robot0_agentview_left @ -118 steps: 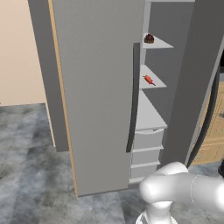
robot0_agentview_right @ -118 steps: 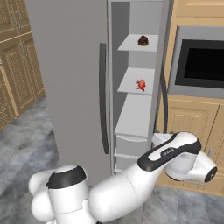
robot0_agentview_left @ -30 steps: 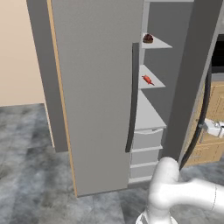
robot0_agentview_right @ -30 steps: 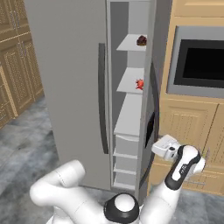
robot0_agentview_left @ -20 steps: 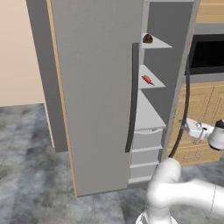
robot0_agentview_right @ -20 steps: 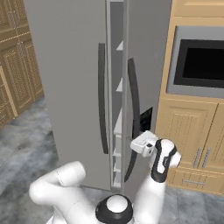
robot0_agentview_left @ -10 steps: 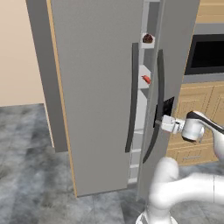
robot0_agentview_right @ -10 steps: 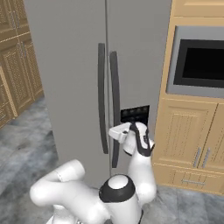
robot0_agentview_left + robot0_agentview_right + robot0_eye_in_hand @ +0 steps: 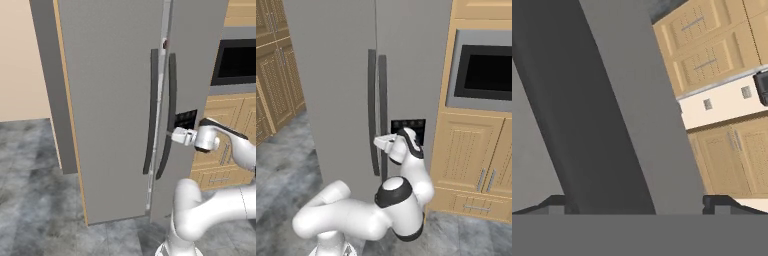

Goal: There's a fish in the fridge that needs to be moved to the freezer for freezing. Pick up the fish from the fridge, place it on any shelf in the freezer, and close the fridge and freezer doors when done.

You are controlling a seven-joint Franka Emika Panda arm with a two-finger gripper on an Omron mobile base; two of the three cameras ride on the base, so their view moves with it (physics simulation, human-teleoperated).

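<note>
Grey fills the left and middle of the scene: the tall side-by-side unit, its 2 doors [image 9: 110,100] standing upright with their long axes vertical. In the left base view the narrower door stands a little proud of the cabinet, the wider one's tan-edged left side showing, and a thin bright slit runs down between the 2 door edges near the top, with a speck of dark red-brown at its upper end; what lies behind cannot be told. The fish cannot be made out through that slit. In the right base view the 2 doors [image 9: 346,80] look flush, meeting along 1 straight seam.

Dark bar handles [image 9: 151,110] run vertically side by side either side of the seam, close together and curving slightly at their lower ends. Just right of them, on the narrower freezer door [image 9: 197,75], sits a small black panel [image 9: 408,125].

White and dark, the gripper [image 9: 175,135] is held level at the handle of the narrower door, just below the black panel, pointing left toward the seam. Its fingers are spread wide; in the hand view the 2 tips [image 9: 714,202] sit far apart with the dark bar [image 9: 587,110] crossing diagonally between them, nothing pinched.

Right of the unit stand wooden cabinets [image 9: 466,165] and a built-in oven [image 9: 483,75], leaving open grey floor [image 9: 35,200] in front of the doors.
</note>
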